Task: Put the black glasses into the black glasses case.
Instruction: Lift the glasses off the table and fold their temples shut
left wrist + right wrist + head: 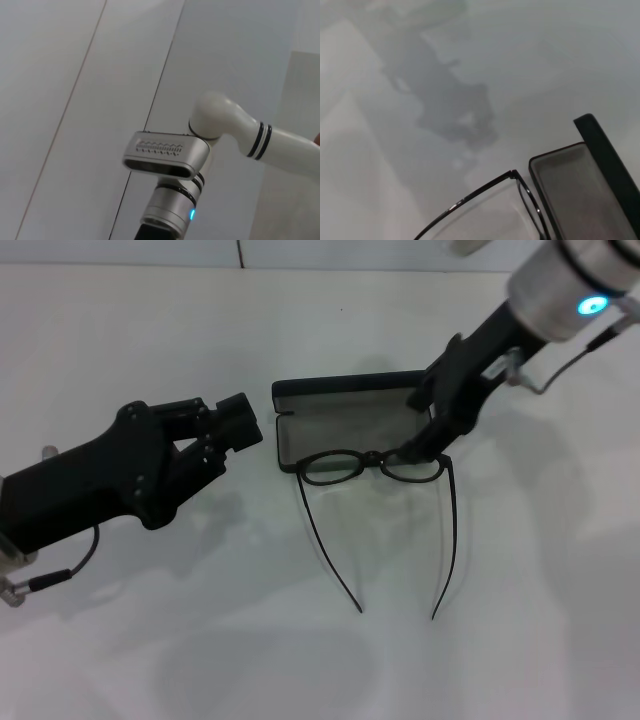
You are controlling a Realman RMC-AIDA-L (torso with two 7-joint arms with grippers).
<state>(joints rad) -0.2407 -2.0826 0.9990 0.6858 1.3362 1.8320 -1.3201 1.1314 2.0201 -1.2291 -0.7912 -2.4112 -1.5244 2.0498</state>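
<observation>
- White flat table [120,640] carries everything; nothing else on it that I can see.
- Left gripper [243,422], bulky black unit, hovers just beside the case's left end, apparently empty. Can't tell from here if its fingers are apart or together. My guess: it's there to brace the case.
- Flat black hinged glasses case with grey lining [345,425] lies open, lid folded back, ready to receive.
- Right gripper [415,448] is down at the right lens, fingertips pressed together on the frame by the look of it.
- Thin black-framed glasses [365,466] lie at the case's front edge, temples unfolded toward me. Not in yet.
</observation>
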